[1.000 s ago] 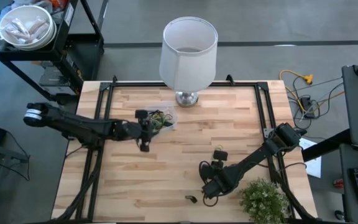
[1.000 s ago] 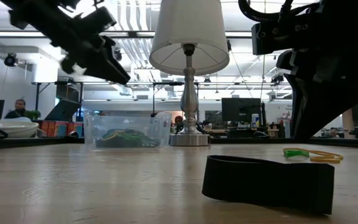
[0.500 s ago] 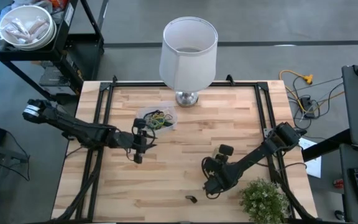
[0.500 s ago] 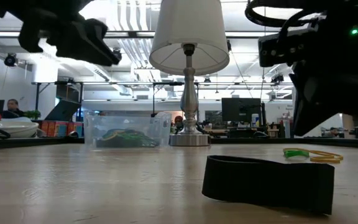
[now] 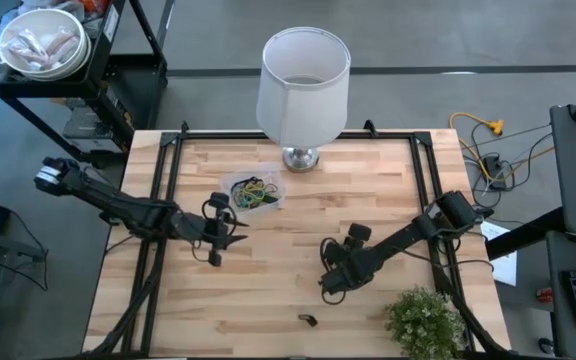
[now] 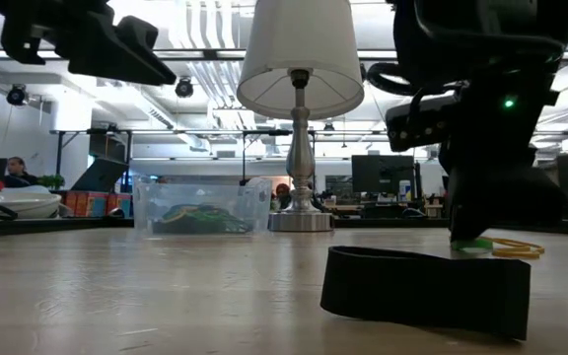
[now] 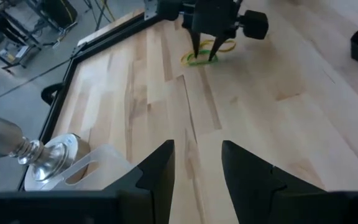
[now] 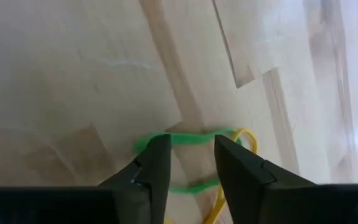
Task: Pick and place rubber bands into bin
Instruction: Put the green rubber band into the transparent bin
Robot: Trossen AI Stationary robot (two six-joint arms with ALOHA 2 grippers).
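Note:
My right gripper point(image 5: 330, 285) is open, pointing steeply down at a green rubber band point(image 8: 185, 137) that lies flat on the table, overlapping a yellow rubber band point(image 8: 248, 142). Its fingers stand over the two ends of the green loop point(image 7: 199, 59). A wide black rubber band point(image 6: 427, 291) stands on its edge near the table's front point(image 5: 308, 320). The clear bin point(image 5: 251, 190) rests near the lamp base and holds several bands point(image 6: 202, 205). My left gripper point(image 5: 218, 240) hovers open and empty on the near-left side of the bin point(image 7: 101, 163). My right gripper comes at the green rubber band from above, slanting down. Both strands of the loop point(image 8: 190, 186) show in the gap between the fingers. The fingertips hide the loop's ends, so I cannot tell whether they touch the band.
A lamp with a white shade point(image 5: 303, 75) stands at the table's far middle, its metal base point(image 7: 45, 155) next to the bin. A small green plant point(image 5: 423, 320) sits at the near right corner. Bare wood lies between the two grippers.
My left gripper has drawn back from beside the bin toward the table's near left and risen a little. My right gripper has come down to the table onto the green and yellow bands. The bands have stayed in place.

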